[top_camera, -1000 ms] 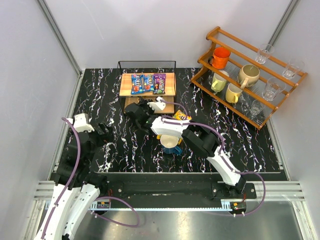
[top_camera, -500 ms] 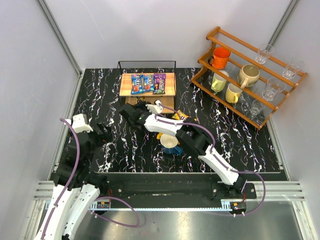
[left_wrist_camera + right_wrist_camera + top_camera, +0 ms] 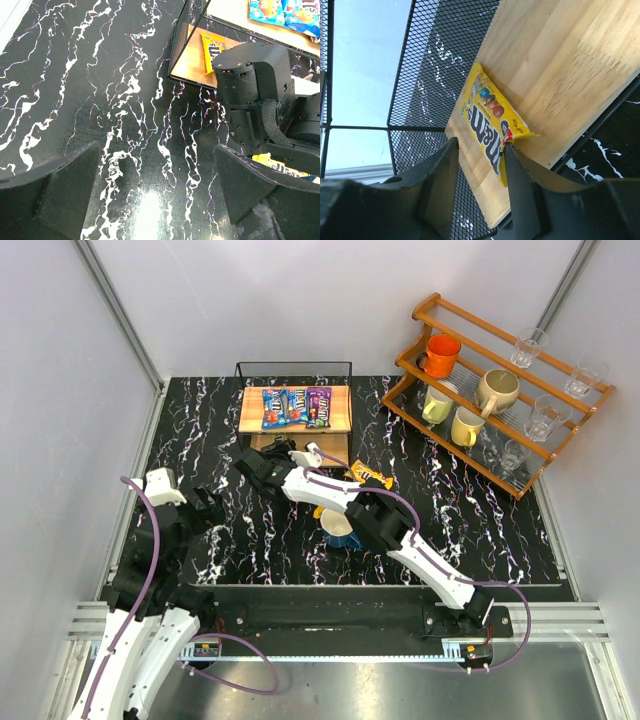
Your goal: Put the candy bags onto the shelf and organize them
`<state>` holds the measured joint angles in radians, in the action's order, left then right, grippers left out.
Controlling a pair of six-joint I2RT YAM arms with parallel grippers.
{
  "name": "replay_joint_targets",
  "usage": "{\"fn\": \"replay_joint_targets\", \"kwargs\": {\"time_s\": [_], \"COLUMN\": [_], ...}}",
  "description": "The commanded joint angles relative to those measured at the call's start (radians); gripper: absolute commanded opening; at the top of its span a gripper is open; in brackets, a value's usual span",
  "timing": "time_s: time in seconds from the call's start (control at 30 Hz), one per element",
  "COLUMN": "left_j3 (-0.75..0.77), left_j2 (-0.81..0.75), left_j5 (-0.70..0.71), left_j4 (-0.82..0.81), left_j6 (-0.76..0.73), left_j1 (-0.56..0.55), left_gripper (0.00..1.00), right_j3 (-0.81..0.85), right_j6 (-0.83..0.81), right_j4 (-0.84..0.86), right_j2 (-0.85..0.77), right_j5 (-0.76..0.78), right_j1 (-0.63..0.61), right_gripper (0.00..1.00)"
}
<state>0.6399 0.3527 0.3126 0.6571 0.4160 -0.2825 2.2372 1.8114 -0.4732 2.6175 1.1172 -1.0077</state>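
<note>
Right wrist view: a yellow candy bag is lying flat on the lower board of the shelf, close to the mesh side, with one corner touching a finger.
Right gripper: its fingers are standing apart either side of the bag's near end, pinching nothing.
Left gripper: it is hanging spread wide over the table, holding nothing.
Other bags: two blue bags and a purple bag are sitting in a row on the top board. Another yellow bag is lying on the table beside the right arm.
Handling: the bags are looking light, limp and slick, so a pinch across a crimped end seam is probably going to hold best.
Change: the right arm is now reaching lower at the shelf front than a second ago, uncovering more of the yellow bag on the table. The left arm is sitting as it was.
</note>
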Motion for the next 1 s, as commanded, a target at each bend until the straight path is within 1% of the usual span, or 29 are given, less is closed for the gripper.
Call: {"fn": "replay_joint_targets", "kwargs": {"time_s": [0.0, 0.13, 0.17, 0.2, 0.23, 0.27, 0.33, 0.37, 0.4, 0.43, 0.47, 0.57, 0.67, 0.83, 0.87, 0.97], "left_j3": [0.043, 0.043, 0.043, 0.043, 0.043, 0.043, 0.041, 0.041, 0.041, 0.041, 0.041, 0.043, 0.041, 0.041, 0.041, 0.04], "left_j2": [-0.012, -0.014, -0.014, -0.015, -0.017, -0.018, -0.02, -0.021, -0.021, -0.023, -0.023, -0.027, -0.034, -0.035, -0.035, -0.035], "left_j5": [0.023, 0.022, 0.022, 0.02, 0.02, 0.02, 0.017, 0.017, 0.017, 0.017, 0.019, 0.022, 0.025, 0.029, 0.028, 0.028], "left_j4": [-0.031, -0.031, -0.031, -0.031, -0.031, -0.031, -0.031, -0.033, -0.033, -0.033, -0.033, -0.03, -0.03, -0.03, -0.03, -0.03], "left_j6": [0.001, 0.001, 0.001, 0.001, 0.001, 0.001, 0.001, 0.001, 0.0, 0.0, 0.0, 0.0, 0.0, 0.0, 0.0, 0.0], "left_j1": [-0.004, -0.006, -0.004, -0.006, -0.004, -0.006, -0.006, -0.006, -0.006, -0.006, -0.006, -0.006, -0.006, -0.007, -0.007, -0.009], "left_gripper": [0.99, 0.99, 0.99, 0.99, 0.99, 0.99, 0.99, 0.99, 0.99, 0.99, 0.99, 0.99, 0.99, 0.99, 0.99, 0.99], "right_j3": [0.035, -0.062, -0.129, -0.17, -0.265, -0.31, -0.407, -0.425, -0.444, -0.476, -0.494, -0.563, -0.591, -0.652, -0.665, -0.72], "right_j6": [0.014, 0.026, 0.017, -0.001, -0.05, -0.079, -0.154, -0.182, -0.204, -0.237, -0.268, -0.404, -0.495, -0.544, -0.56, -0.674], "right_j4": [-0.041, -0.03, -0.015, 0.054, 0.102, 0.202, 0.283, 0.341, 0.364, 0.384, 0.448, 0.604, 0.674, 0.711, 0.74, 0.829], "right_j2": [-0.014, -0.082, -0.124, -0.149, -0.175, -0.224, -0.263, -0.29, -0.301, -0.322, -0.333, -0.379, -0.412, -0.465, -0.473, -0.522], "right_j5": [0.049, 0.052, 0.05, 0.05, 0.05, 0.047, 0.04, 0.033, 0.03, 0.024, 0.02, 0.015, -0.011, -0.048, -0.051, -0.06], "right_j1": [0.0, -0.002, -0.003, -0.005, -0.008, -0.011, -0.014, -0.015, -0.017, -0.017, -0.019, -0.034, -0.043, -0.071, -0.08, -0.115], "right_gripper": [0.52, 0.52, 0.52, 0.53, 0.54, 0.57, 0.62, 0.67, 0.7, 0.71, 0.72, 0.72, 0.72, 0.72, 0.72, 0.71]}}
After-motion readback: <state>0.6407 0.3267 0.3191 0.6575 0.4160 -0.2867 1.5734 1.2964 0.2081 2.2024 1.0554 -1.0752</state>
